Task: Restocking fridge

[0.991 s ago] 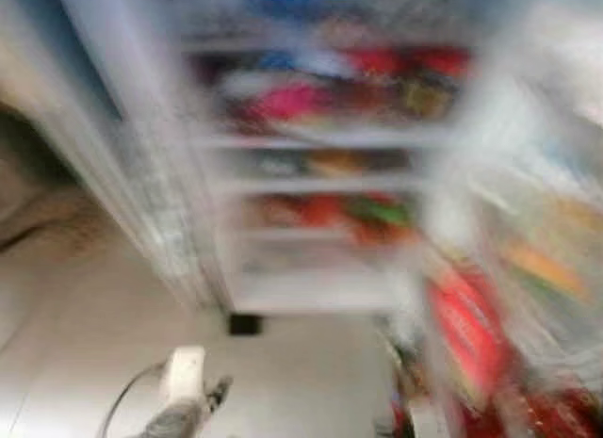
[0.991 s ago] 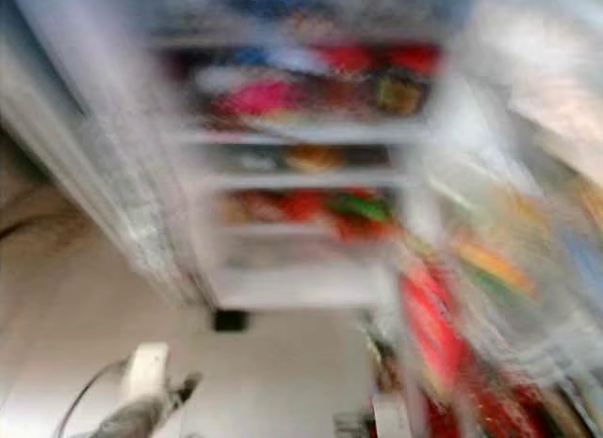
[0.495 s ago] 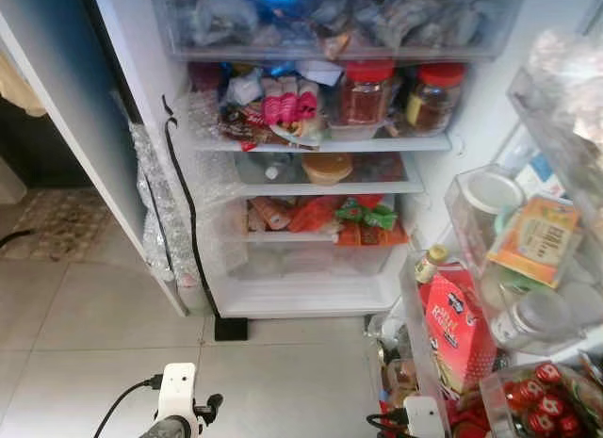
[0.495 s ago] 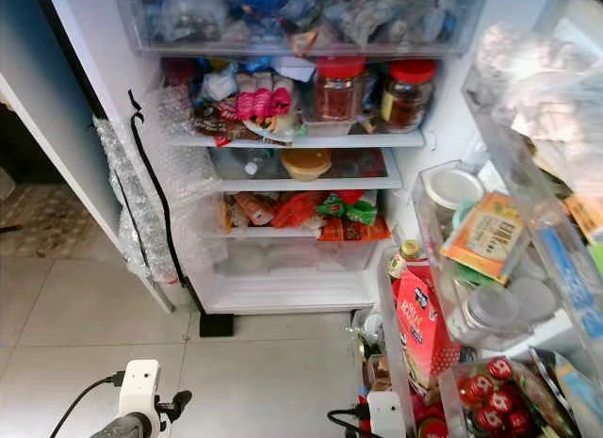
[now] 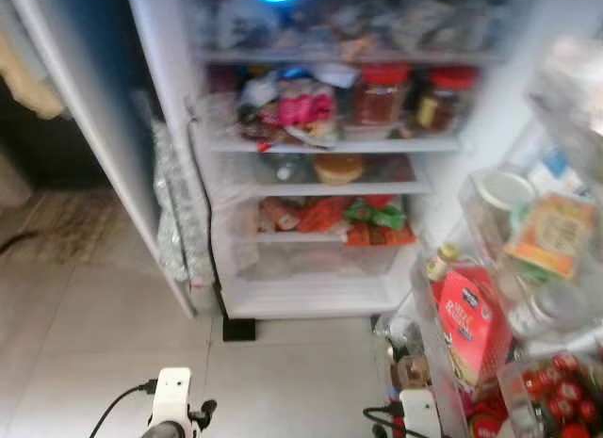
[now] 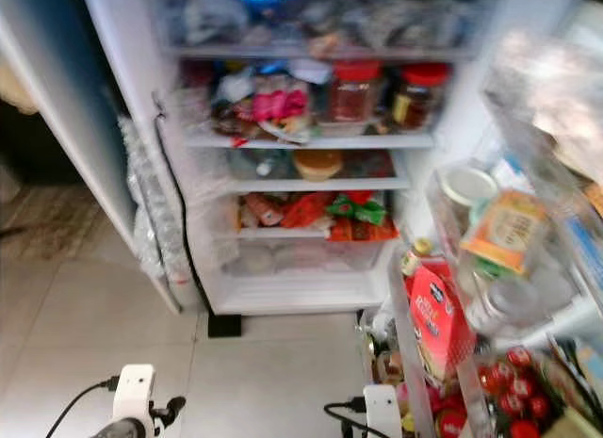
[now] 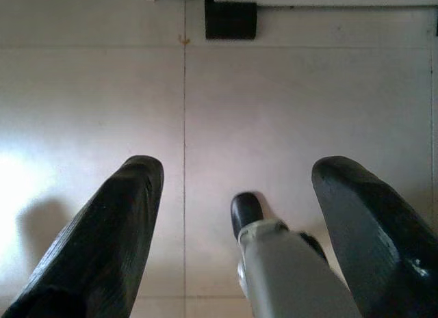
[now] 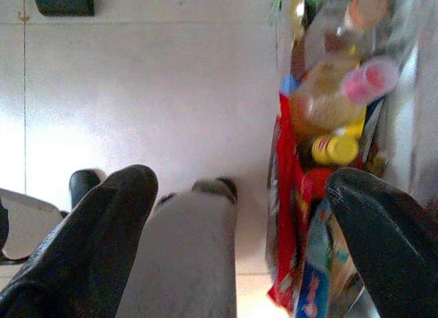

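The fridge stands open in front of me, its shelves packed. Two red-lidded jars and a pink packet sit on the upper shelf, a round tan tub below them, and red and green packets lower down. The open door on my right carries bins with a red carton and an orange box. Both arms hang low over the floor. My left gripper is open and holds nothing. My right gripper is open too, beside the door's bottom bin.
Pale floor tiles spread before the fridge. A black block sits under its front edge. Bubble wrap hangs along the fridge's left wall. A dark opening and a patterned mat lie to the left.
The picture went from heavy blur to sharp and is slightly soft again; the view has swung a little to the left. Both arms still hang open.
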Robot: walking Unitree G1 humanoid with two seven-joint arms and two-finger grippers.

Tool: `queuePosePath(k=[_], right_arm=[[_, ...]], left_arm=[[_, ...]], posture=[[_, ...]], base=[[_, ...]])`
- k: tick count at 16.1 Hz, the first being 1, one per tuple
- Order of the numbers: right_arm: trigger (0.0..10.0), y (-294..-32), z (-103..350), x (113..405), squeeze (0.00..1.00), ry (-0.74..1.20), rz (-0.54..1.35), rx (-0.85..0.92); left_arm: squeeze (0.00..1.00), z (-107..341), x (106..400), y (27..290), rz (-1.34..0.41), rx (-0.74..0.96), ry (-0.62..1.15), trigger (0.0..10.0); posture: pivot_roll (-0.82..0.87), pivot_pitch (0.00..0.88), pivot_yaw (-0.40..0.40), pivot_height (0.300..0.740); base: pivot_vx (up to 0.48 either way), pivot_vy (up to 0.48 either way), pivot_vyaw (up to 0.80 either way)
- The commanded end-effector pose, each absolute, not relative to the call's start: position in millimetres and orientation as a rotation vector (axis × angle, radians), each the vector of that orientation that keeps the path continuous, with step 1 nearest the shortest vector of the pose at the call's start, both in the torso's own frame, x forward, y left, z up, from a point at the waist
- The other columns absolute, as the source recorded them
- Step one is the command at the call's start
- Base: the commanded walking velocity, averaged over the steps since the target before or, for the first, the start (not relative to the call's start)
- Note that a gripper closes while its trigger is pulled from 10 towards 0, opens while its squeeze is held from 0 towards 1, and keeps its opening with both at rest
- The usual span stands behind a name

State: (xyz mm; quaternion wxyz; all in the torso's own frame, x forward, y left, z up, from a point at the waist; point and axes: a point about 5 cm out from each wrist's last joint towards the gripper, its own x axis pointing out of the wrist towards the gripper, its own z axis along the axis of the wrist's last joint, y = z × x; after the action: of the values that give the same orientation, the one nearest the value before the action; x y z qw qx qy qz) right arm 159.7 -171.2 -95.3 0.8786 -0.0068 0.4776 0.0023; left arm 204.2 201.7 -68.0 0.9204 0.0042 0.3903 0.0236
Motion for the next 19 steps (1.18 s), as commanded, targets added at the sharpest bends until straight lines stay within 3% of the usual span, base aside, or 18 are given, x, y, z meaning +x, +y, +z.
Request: queuePosePath(k=[1, 13, 19], right_arm=[[10.0, -175.6, -97.6, 153.5, 0.0, 1.016, -0.016, -0.011], [10.0, -174.8, -97.4, 153.8, 0.0, 1.012, -0.011, -0.011], [10.0, -175.4, -97.3, 153.8, 0.0, 1.009, -0.018, -0.012]], left_arm=[[0.0, -73.2, 196.6, 199.6, 0.051, -0.003, 0.839, 10.0], [0.0, -73.7, 195.7, 199.8, 0.055, -0.003, 0.842, 10.0], [0.0, -73.9, 195.3, 200.4, 0.051, 0.007, 0.847, 10.0]], posture=[[-0.09, 0.092, -0.023, 0.722], [-0.08, 0.082, -0.025, 0.722], [-0.08, 0.082, -0.025, 0.722]], base=[[0.0, 0.386, 0.0], [0.0, 0.372, 0.0], [0.0, 0.0, 0.0]])
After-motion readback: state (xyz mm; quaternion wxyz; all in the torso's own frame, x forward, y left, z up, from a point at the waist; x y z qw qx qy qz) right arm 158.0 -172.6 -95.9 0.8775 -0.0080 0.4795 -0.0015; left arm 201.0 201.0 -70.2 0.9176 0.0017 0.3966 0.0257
